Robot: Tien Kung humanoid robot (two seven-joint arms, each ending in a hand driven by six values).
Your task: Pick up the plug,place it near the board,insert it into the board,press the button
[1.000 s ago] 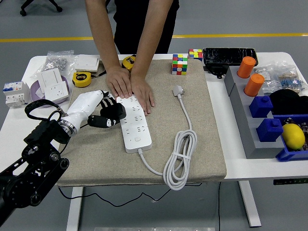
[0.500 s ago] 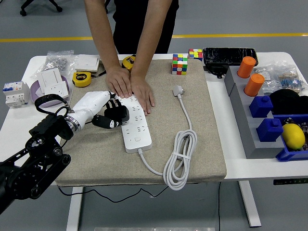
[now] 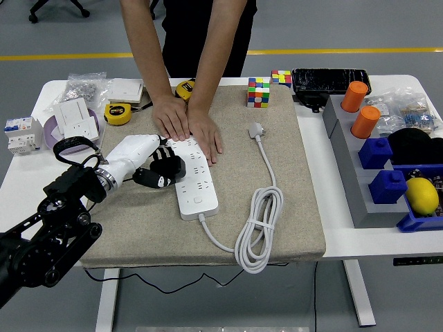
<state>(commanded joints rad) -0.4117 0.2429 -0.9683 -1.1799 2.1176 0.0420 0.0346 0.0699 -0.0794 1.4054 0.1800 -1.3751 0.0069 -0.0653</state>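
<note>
Bright, even light, seemingly from overhead; soft shadows under the person's hands (image 3: 187, 126); sharp focus, no glare, slight edge bowing.

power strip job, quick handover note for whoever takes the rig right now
Left hand: fingers curled, holding the black plug, at the power strip's left edge. Right hand: out of view.
The strip's own white plug lies loose on the mat, right of the strip, not inserted; cable coiled nearby.
A person's hands press the strip's far end.
Done: plug picked up, brought to the strip. Left: finish inserting plug, press button.

Power strip (image 3: 192, 178) on mat (image 3: 138, 228) on worktop (image 3: 28, 181), its own plug (image 3: 257, 130) to the right, coiled cable (image 3: 259, 228) in front, puzzle cubes (image 3: 259, 91) behind.
</note>
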